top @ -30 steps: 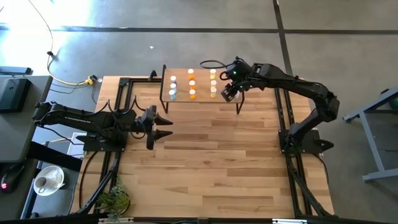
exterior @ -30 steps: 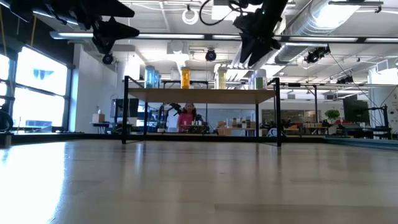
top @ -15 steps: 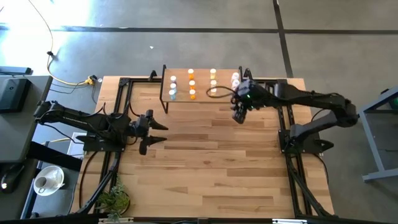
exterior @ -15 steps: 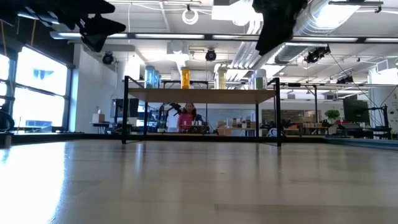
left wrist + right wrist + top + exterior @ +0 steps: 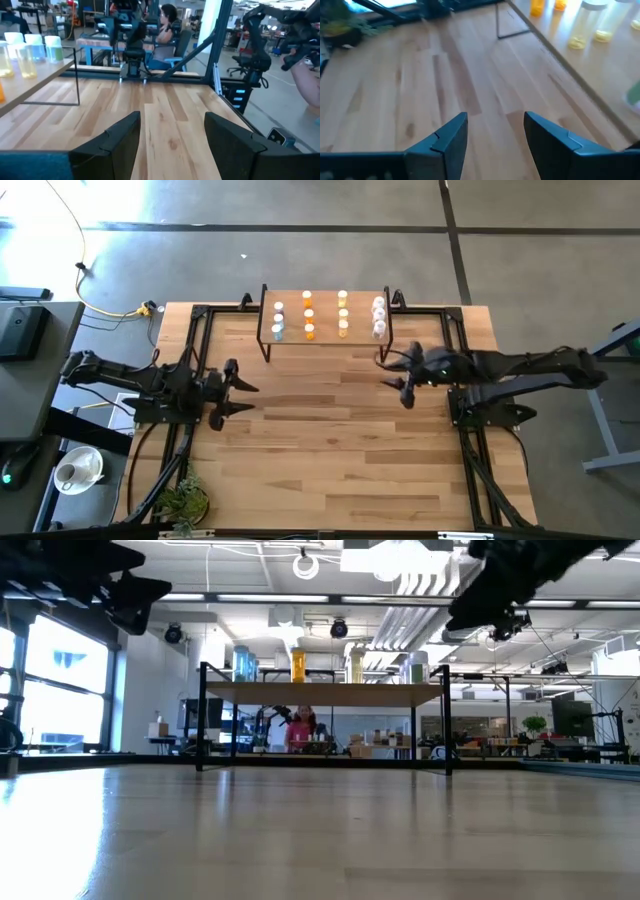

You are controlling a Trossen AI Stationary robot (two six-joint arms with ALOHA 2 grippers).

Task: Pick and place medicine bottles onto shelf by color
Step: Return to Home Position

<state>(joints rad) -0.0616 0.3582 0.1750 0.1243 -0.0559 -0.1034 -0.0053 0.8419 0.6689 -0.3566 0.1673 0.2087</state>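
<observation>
The shelf [image 5: 325, 335] stands at the table's far edge, its light wood top on thin black legs. Several medicine bottles stand upright on it in colour columns: pale blue [image 5: 278, 320], orange [image 5: 308, 316], yellow [image 5: 343, 314], pinkish-white [image 5: 379, 317]. In the low view they line the shelf top [image 5: 298, 664]. My left gripper [image 5: 240, 389] hovers open at the table's left side, pointing level, with nothing between its fingers [image 5: 172, 142]. My right gripper [image 5: 398, 380] hangs open near the shelf's right front leg, tipped downward, empty [image 5: 495, 137].
Black frame rails [image 5: 195, 340] run along the table's left and right sides. A potted plant [image 5: 185, 502] sits at the near left corner. The wide wooden tabletop [image 5: 330, 450] lies below both grippers. A person [image 5: 300, 727] is in the room beyond the table.
My right gripper has drawn back from the shelf's right end toward the table's right and near side and sunk, staying open and empty. My left gripper has pulled back toward the table's left edge and come down slightly. The bottles have stayed where they were.
</observation>
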